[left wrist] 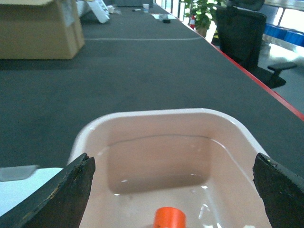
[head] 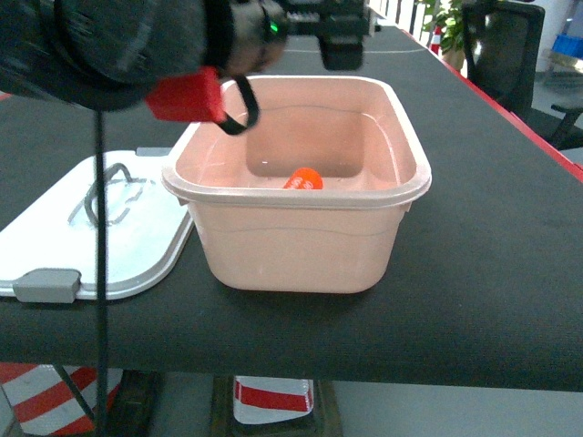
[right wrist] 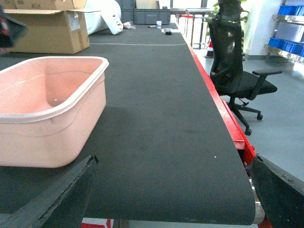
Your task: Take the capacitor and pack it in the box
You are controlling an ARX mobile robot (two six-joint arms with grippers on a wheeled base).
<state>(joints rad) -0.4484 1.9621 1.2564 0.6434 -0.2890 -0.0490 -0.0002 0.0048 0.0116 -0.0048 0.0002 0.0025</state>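
capacitor lies in box, left gripper open above

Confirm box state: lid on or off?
Off. The box stands open-topped with the capacitor inside; the lid lies flat on the table beside it, to its left.

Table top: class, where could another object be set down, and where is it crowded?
Free: the bare mat right of the box, out to the red edge, and the stretch behind the box toward the cardboard box. Crowded: left of the box, where the lid lies and the left gripper hangs over the rim.
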